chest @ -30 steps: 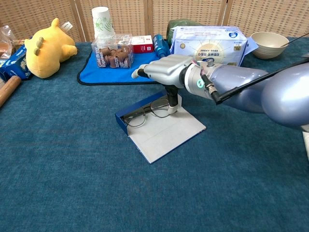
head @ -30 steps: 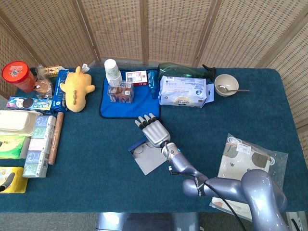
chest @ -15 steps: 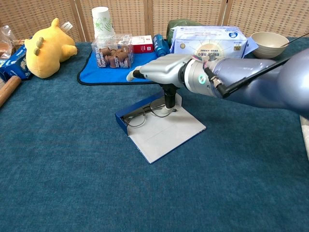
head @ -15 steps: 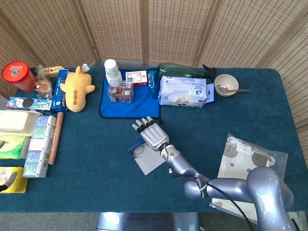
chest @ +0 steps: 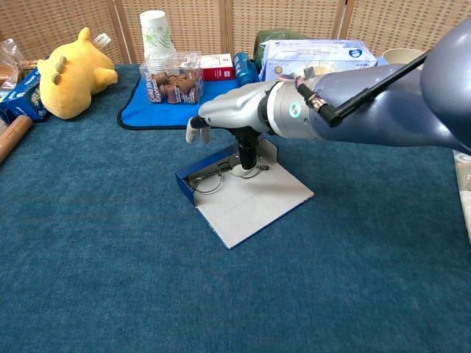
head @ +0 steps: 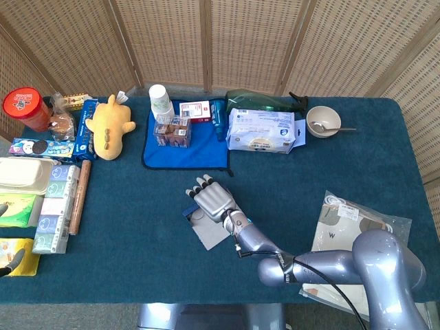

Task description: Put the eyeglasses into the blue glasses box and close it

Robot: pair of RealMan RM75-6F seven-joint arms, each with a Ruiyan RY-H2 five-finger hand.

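Note:
The blue glasses box (chest: 187, 182) lies open in the middle of the table, its grey lid (chest: 252, 202) flat on the cloth toward me. The thin-framed eyeglasses (chest: 213, 179) lie along the box's tray, one lens inside and the other near the thumb. My right hand (chest: 237, 112) hovers palm down over the box with its fingers stretched to the left. Its thumb (chest: 245, 157) points straight down and touches the glasses. In the head view the right hand (head: 210, 200) covers most of the box (head: 188, 212). Only my left hand's (head: 8, 262) fingertips show at the left edge, spread apart.
Behind the box a blue mat (chest: 135, 112) carries a clear snack box (chest: 174, 84) and a paper cup (chest: 154, 31). A yellow plush (chest: 71, 70), a mask pack (chest: 318, 62), a bowl (head: 323, 121) and a plastic bag (head: 357, 230) stand around. Packages (head: 53, 206) line the left edge.
My right hand has shifted left across the box, and its thumb has slid left along the glasses. The glasses have hardly moved in the tray.

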